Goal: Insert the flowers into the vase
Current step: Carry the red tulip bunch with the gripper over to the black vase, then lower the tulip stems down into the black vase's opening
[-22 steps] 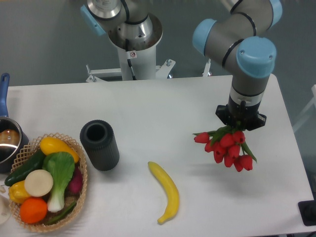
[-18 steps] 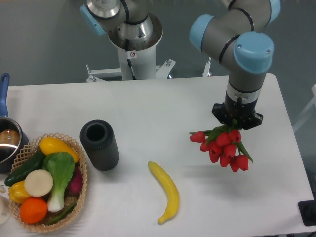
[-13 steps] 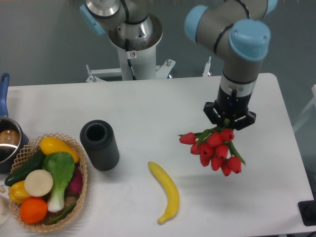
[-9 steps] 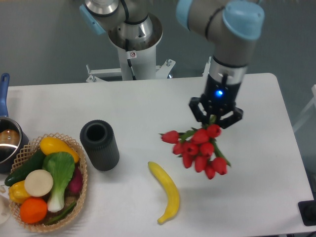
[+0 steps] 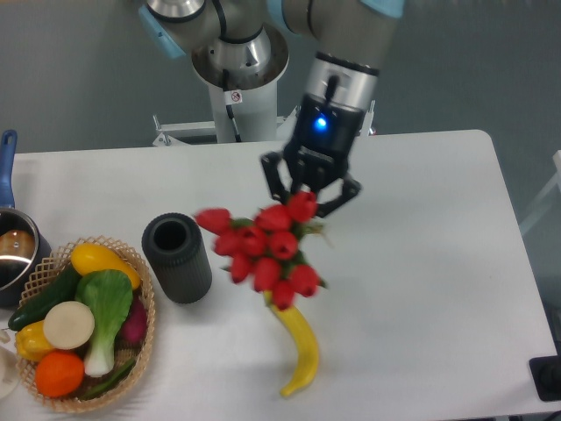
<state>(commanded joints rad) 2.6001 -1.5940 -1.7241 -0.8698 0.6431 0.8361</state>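
My gripper (image 5: 308,195) is shut on the flowers (image 5: 261,248), a bunch of red tulip buds that hangs in the air, raised above the table, heads toward the camera and blurred by motion. The stems are hidden under the fingers. The vase (image 5: 176,257), dark grey, ribbed and cylindrical, stands upright on the white table (image 5: 421,289) with its round mouth open. The flowers hang just to the right of the vase, their leftmost bud close to its rim, none inside it.
A yellow banana (image 5: 299,348) lies below the flowers. A wicker basket (image 5: 145,303) with vegetables, including bok choy (image 5: 107,309), sits at the front left. A blue-handled pot (image 5: 10,250) stands at the left edge. The arm's base (image 5: 235,61) is behind the table.
The gripper has carried the flowers from the right side of the table leftward and upward, toward the vase. The vase, banana and basket have not moved.
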